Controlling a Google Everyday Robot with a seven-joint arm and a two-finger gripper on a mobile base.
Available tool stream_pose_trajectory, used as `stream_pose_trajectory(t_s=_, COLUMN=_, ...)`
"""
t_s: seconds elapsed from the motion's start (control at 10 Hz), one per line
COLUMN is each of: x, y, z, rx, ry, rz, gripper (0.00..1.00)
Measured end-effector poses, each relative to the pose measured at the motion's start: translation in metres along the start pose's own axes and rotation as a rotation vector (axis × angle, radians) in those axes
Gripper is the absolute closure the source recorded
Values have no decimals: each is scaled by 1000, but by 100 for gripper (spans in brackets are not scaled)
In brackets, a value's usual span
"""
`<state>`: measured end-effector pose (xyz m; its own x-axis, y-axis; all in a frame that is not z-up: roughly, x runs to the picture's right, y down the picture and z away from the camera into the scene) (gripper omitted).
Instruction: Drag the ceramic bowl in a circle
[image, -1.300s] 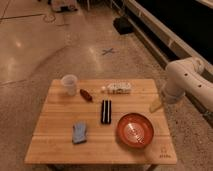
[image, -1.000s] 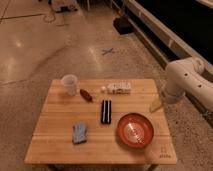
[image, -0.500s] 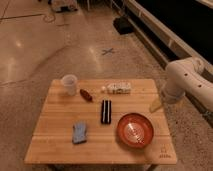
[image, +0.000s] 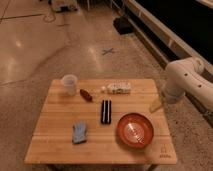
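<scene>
Where the gripper (image: 156, 105) hovers at the table's (image: 52, 132) right edge, ceramic bowl (image: 134, 129) near, lower left, apart from it — grip state impossible to tell.

Glossy ceramic bowl (image: 134, 130), matt wood table (image: 60, 137), shiny floor (image: 30, 45); my smooth plastic gripper (image: 156, 105) hangs by the table's right edge.

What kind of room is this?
Probably a robot test lab: polished floor with a taped cross, one wooden table of assorted items, gripper at its edge near the ceramic bowl.
</scene>
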<state>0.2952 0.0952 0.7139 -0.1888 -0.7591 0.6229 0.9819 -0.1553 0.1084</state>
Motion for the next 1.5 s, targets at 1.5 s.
stream_pose_trajectory(t_s=1.5, x=-50, y=-5, z=104, rx=-24, ry=-41, rz=-86, gripper=20)
